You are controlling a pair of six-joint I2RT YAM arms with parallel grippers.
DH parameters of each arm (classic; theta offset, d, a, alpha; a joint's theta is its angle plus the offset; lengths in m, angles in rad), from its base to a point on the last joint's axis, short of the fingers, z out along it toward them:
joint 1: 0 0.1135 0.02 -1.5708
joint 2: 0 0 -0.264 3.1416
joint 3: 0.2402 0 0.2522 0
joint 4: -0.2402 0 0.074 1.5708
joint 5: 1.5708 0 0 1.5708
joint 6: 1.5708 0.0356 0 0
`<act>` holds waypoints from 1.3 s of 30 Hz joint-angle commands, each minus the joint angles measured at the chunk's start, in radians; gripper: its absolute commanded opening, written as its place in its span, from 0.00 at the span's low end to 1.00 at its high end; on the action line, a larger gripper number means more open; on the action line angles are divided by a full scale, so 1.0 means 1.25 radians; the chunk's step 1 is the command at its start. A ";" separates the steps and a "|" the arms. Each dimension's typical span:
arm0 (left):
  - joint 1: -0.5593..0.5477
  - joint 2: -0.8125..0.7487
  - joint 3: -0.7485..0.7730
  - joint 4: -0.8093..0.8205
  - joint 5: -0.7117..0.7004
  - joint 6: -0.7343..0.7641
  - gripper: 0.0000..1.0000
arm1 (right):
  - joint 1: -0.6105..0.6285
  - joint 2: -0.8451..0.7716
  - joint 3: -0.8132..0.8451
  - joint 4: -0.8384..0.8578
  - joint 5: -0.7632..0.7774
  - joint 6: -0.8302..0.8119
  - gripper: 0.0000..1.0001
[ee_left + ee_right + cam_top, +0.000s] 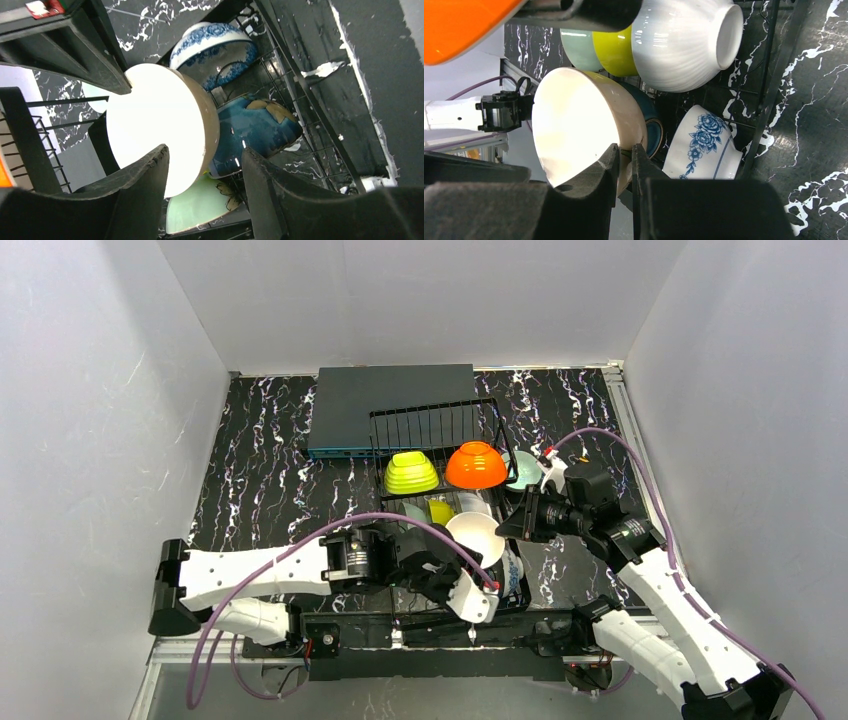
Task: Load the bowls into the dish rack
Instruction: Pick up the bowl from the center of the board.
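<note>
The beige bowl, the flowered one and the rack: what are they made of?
The beige bowl is probably glazed ceramic, though hard plastic is possible: it has a smooth, glossy skin and a thick rim. The flowered bowl looks like glazed porcelain: shiny white with blue printed flowers. The rack seems to be thin metal wire with a black coating: straight, slender, dull rods.

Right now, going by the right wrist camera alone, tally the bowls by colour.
orange bowl: 1
mint bowl: 1
yellow bowl: 1
white bowl: 1
beige bowl: 1
dark teal bowl: 1
blue-and-white patterned bowl: 1
Total: 7
</note>
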 commanded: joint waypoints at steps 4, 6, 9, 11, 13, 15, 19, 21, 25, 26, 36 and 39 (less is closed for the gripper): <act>-0.005 0.040 0.054 -0.076 -0.049 0.027 0.47 | 0.022 -0.014 0.017 0.069 -0.018 0.028 0.01; -0.008 0.055 0.065 -0.089 -0.061 0.029 0.45 | 0.024 -0.013 0.018 0.067 -0.019 0.026 0.01; -0.009 0.076 0.076 -0.106 -0.073 0.034 0.43 | 0.025 -0.014 0.018 0.067 -0.024 0.026 0.01; -0.011 0.090 0.082 -0.117 -0.080 0.036 0.42 | 0.025 -0.015 0.020 0.068 -0.025 0.026 0.01; -0.011 0.100 0.083 -0.124 -0.088 0.038 0.40 | 0.025 -0.016 0.021 0.069 -0.026 0.026 0.01; -0.011 0.109 0.085 -0.131 -0.093 0.040 0.36 | 0.025 -0.017 0.020 0.071 -0.027 0.026 0.01; -0.012 0.123 0.085 -0.135 -0.103 0.042 0.32 | 0.025 -0.019 0.016 0.080 -0.037 0.030 0.01; -0.013 0.127 0.087 -0.137 -0.109 0.043 0.29 | 0.026 -0.021 0.017 0.081 -0.038 0.032 0.01; -0.013 0.133 0.090 -0.140 -0.117 0.044 0.22 | 0.025 -0.023 0.021 0.077 -0.036 0.030 0.01; -0.013 0.133 0.091 -0.140 -0.120 0.044 0.19 | 0.026 -0.023 0.023 0.076 -0.035 0.029 0.01; -0.013 0.128 0.098 -0.158 -0.123 0.033 0.00 | 0.026 -0.036 0.024 0.077 -0.018 0.020 0.12; -0.013 0.122 0.098 -0.157 -0.130 0.022 0.00 | 0.027 -0.041 0.024 0.078 -0.011 0.019 0.40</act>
